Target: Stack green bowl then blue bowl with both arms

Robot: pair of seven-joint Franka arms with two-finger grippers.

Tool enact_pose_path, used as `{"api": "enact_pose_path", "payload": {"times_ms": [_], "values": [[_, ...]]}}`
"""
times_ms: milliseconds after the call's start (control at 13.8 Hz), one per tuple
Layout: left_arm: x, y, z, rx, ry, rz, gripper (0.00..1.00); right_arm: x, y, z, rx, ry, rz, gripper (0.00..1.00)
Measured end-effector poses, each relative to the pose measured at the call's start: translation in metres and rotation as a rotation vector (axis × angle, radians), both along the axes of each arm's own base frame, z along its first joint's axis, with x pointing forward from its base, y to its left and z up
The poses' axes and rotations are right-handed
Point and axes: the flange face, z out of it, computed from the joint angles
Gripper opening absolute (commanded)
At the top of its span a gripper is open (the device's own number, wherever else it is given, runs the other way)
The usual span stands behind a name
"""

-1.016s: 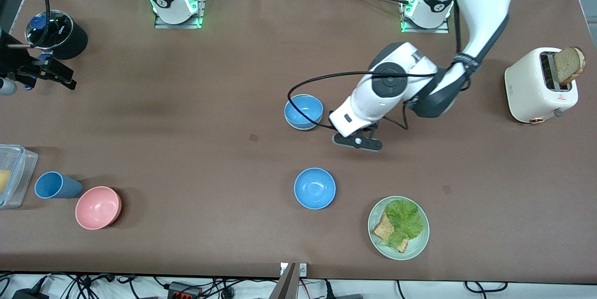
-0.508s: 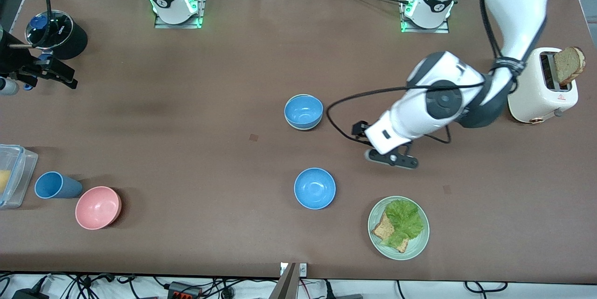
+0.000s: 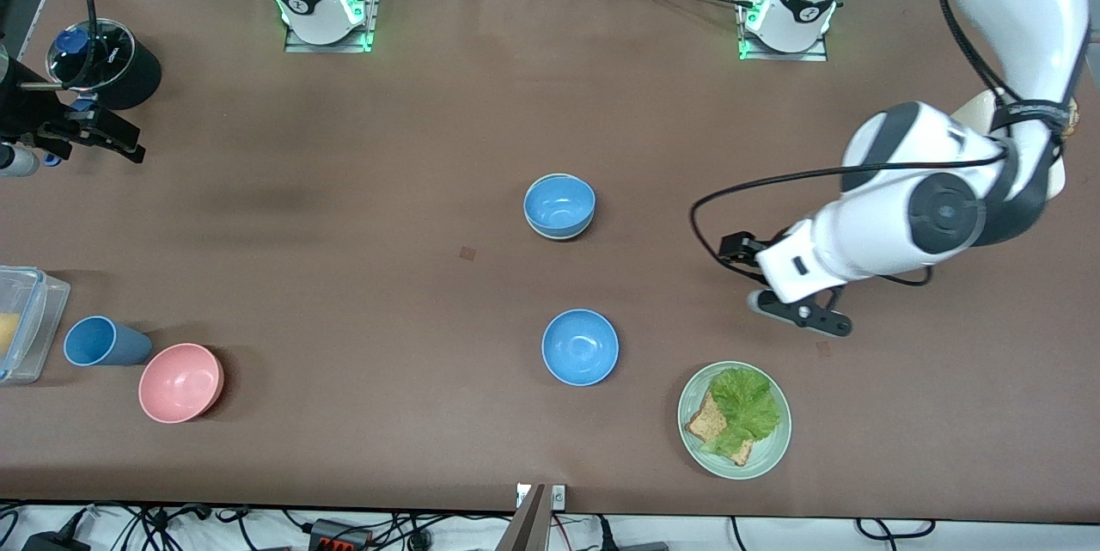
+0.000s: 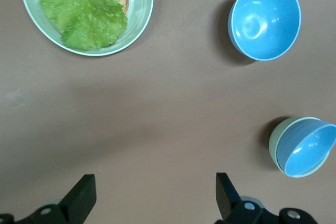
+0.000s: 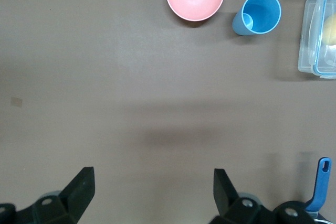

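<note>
The green bowl [image 3: 559, 234] sits mid-table with a blue bowl [image 3: 559, 204] nested inside it; only its pale rim shows. In the left wrist view the green bowl [image 4: 273, 141] shows round the nested blue bowl [image 4: 306, 149]. A second blue bowl [image 3: 580, 346] stands alone, nearer the front camera, and also shows in the left wrist view [image 4: 265, 19]. My left gripper [image 3: 799, 315] is open and empty over bare table toward the left arm's end, apart from both bowls; its jaws [image 4: 155, 192] stand wide. My right gripper [image 3: 90, 134] waits open and empty at the right arm's end [image 5: 152, 190].
A pale-green plate [image 3: 773, 454] with toast and lettuce lies near the front edge [image 4: 142, 14]. A white toaster [image 3: 1053, 180] is mostly hidden by the left arm. A pink bowl [image 3: 180, 382], blue cup [image 3: 103, 341], clear container [image 3: 26, 323] and black round pot [image 3: 107, 61] sit at the right arm's end.
The left arm has swung away from the nested bowls toward its own end of the table, its gripper open and empty throughout. The right arm has barely moved.
</note>
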Motion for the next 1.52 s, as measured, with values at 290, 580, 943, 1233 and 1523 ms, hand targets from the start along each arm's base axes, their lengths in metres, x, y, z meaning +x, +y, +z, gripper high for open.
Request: {"api": "enact_pose_path", "payload": {"times_ms": [290,580,943,1233,1523], "values": [[-0.009,0.059,0.057,0.01,-0.045,0.02,1.0,0.0,0.001,0.002,0.0,-0.005,0.002,1.0],[-0.056,0.124,0.127,0.119,-0.131,0.109,1.0,0.0,0.001,0.002,0.0,-0.005,0.004,1.0],[-0.107,0.152,0.157,0.171,-0.119,0.162,1.0,0.0,0.002,0.002,0.0,-0.005,0.006,1.0],[-0.114,0.146,0.152,0.176,-0.105,0.175,1.0,0.0,0.002,0.002,0.0,-0.005,0.006,1.0],[-0.117,0.138,0.15,0.186,-0.072,0.257,1.0,0.0,0.002,0.002,0.0,-0.004,0.017,1.0]]}}
